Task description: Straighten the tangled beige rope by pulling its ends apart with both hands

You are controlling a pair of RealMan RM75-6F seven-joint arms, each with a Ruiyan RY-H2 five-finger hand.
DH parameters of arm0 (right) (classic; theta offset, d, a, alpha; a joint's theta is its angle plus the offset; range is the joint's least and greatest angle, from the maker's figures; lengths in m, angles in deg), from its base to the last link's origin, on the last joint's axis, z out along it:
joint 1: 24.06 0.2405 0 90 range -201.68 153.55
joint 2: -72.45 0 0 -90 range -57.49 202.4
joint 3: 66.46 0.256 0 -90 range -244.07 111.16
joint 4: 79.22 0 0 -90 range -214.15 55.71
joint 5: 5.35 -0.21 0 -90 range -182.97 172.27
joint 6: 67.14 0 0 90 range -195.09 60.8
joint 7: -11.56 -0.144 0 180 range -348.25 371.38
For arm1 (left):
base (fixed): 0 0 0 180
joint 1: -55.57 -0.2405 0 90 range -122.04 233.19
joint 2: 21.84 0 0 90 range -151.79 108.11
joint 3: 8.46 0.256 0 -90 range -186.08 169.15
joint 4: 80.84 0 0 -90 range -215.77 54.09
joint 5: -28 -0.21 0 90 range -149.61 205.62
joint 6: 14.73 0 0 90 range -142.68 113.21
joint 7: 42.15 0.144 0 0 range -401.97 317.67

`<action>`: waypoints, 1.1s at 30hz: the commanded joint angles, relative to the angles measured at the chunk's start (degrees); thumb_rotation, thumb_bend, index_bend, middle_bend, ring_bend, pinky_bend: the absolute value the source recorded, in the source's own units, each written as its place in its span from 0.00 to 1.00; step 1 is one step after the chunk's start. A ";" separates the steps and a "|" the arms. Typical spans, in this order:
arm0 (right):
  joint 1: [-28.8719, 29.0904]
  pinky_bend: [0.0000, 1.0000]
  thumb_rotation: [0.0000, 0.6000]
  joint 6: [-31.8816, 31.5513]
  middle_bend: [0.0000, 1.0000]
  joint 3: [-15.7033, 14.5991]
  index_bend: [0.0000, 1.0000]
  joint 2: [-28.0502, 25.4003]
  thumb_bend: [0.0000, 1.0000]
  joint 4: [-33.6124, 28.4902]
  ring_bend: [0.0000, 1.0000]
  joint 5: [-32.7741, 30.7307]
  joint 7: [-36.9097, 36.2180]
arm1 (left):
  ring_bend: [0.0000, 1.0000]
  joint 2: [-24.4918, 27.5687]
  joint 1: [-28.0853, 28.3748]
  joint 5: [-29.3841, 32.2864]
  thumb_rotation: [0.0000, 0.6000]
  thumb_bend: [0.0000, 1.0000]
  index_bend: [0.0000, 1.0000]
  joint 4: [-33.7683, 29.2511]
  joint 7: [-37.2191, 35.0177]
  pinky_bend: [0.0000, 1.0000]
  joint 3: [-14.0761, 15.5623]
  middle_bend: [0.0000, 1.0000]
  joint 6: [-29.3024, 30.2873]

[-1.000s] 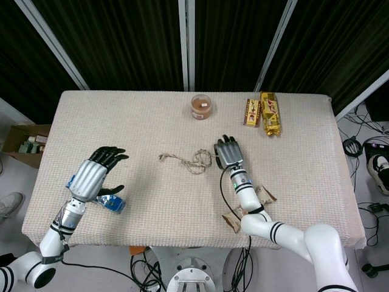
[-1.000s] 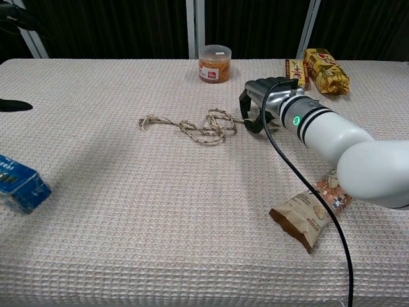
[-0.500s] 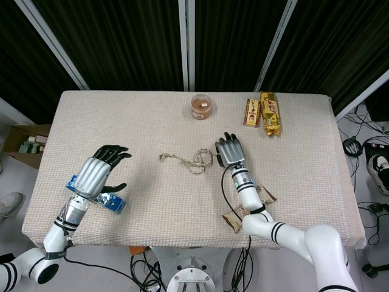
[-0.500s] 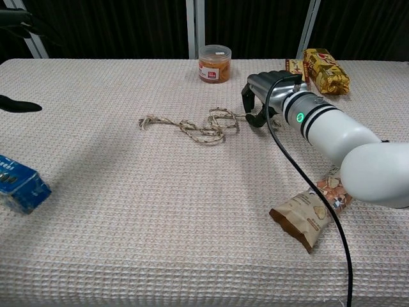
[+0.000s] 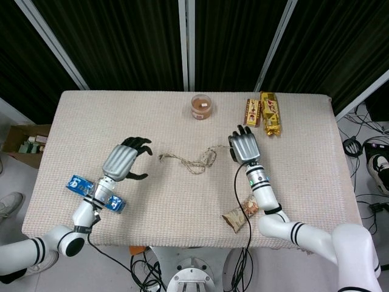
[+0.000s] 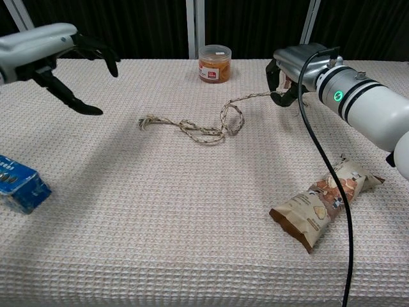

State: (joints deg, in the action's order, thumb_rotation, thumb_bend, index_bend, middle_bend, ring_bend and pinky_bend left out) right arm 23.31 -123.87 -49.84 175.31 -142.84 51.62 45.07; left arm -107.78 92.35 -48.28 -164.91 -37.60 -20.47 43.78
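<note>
Head view: the beige rope (image 5: 191, 160) lies near the middle of the table (image 5: 304, 182), its frayed left end free and its loops bunched toward the right. Your right hand (image 5: 245, 146) sits at the rope's right end with the fingers curled down; this view hides the contact itself. Your left hand (image 5: 123, 162) hovers left of the free end with its fingers spread, holding nothing. A blue packet (image 5: 97, 194) lies under the left forearm.

Chest view: the right hand (image 6: 287, 70) pinches the rope's right end, and that strand rises off the table toward the fingers, which the head view does not show. The left hand (image 6: 61, 61) is raised clear of the table, well apart from the frayed end (image 6: 147, 121).

Handling: expect the rope to be light, limp and rough-surfaced, so it should not slip readily. Take hold just behind the frayed tip. The loops may tighten under a fast pull.
</note>
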 commanded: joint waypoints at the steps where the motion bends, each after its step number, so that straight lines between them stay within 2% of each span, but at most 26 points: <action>1: -0.41 0.24 1.00 -0.24 0.41 -0.11 0.72 -0.59 0.48 -0.45 0.14 -0.53 0.57 | 0.17 -5.24 4.10 5.47 1.00 0.06 0.40 4.95 4.55 0.18 -1.97 0.21 -4.68; 9: -0.91 0.23 1.00 -1.16 0.41 0.34 0.72 -2.68 0.48 -1.45 0.14 -1.23 0.94 | 0.15 -13.31 9.29 14.40 1.00 0.14 0.38 13.65 9.90 0.17 -4.47 0.18 -9.04; 15: -0.92 0.23 1.00 -1.38 0.41 0.61 0.72 -3.67 0.48 -1.70 0.14 -1.76 1.11 | 0.15 -18.01 11.98 18.54 1.00 0.20 0.40 19.68 10.66 0.17 -5.68 0.18 -11.13; 24: -0.91 0.21 1.00 -0.89 0.41 0.61 0.72 -3.72 0.48 -0.58 0.14 -2.20 -0.25 | 0.14 -23.93 15.55 22.08 1.00 0.27 0.46 28.19 13.20 0.16 -6.43 0.18 -12.79; 33: -0.65 0.20 1.00 -0.51 0.41 0.54 0.72 -3.25 0.48 0.81 0.14 -1.91 -1.64 | 0.14 -26.71 17.16 22.88 1.00 0.35 0.49 33.15 13.67 0.16 -6.76 0.18 -13.38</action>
State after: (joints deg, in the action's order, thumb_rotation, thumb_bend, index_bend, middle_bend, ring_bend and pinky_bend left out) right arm 22.65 -124.39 -49.28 172.04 -142.07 49.68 43.46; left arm -134.21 109.31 -25.48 -132.09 -24.02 -27.20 30.48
